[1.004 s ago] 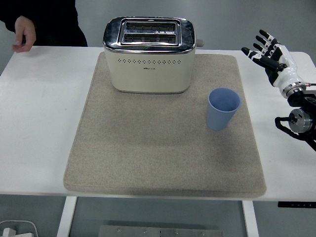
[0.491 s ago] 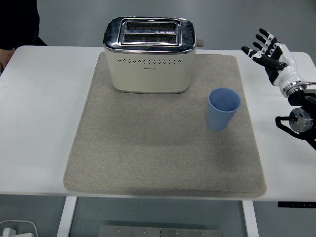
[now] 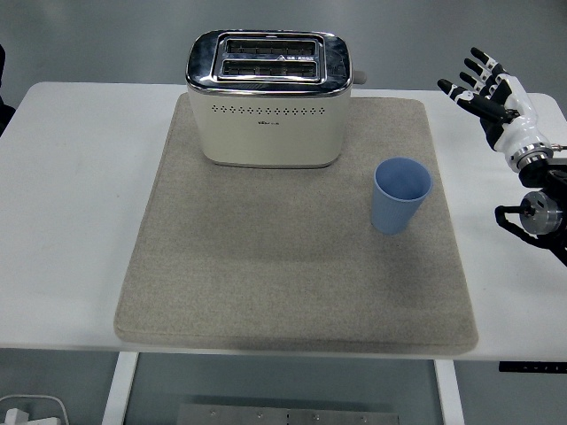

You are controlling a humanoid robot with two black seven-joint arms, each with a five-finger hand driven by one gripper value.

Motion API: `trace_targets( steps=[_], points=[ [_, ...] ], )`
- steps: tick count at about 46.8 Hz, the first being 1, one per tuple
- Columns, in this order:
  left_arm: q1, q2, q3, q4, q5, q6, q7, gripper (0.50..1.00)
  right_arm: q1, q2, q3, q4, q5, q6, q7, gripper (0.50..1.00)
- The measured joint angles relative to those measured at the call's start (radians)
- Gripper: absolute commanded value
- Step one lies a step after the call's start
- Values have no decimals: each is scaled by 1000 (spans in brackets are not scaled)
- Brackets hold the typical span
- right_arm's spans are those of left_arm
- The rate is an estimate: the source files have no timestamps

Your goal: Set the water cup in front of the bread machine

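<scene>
A light blue cup [image 3: 400,195] stands upright and empty on the right part of a beige mat [image 3: 266,266]. A cream and chrome toaster [image 3: 267,99] sits at the mat's far end, to the left of and behind the cup. My right hand [image 3: 483,88] hovers over the table's right edge, well to the right of and above the cup, its fingers spread and holding nothing. My left arm does not show.
The white table [image 3: 80,221] extends left of the mat. A dark sliver of a person's clothing [image 3: 3,88] shows at the far left edge. A white object [image 3: 31,412] lies on the floor at the bottom left.
The person at the top left has withdrawn their hand and moved almost out of the picture. My right hand has shifted slightly right and up.
</scene>
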Motion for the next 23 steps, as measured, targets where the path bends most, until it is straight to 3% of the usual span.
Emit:
trace_targets(
  steps=[5, 13, 23],
  points=[
    [0, 0, 0, 0, 0, 0, 0, 999, 0, -9, 0, 54, -1, -34, 25, 946],
    [0, 0, 0, 0, 0, 0, 0, 999, -4, -52, 21, 116, -3, -32, 189, 946],
    [0, 0, 0, 0, 0, 0, 0, 999, 1, -47, 8, 117, -6, -29, 198, 944]
  ],
)
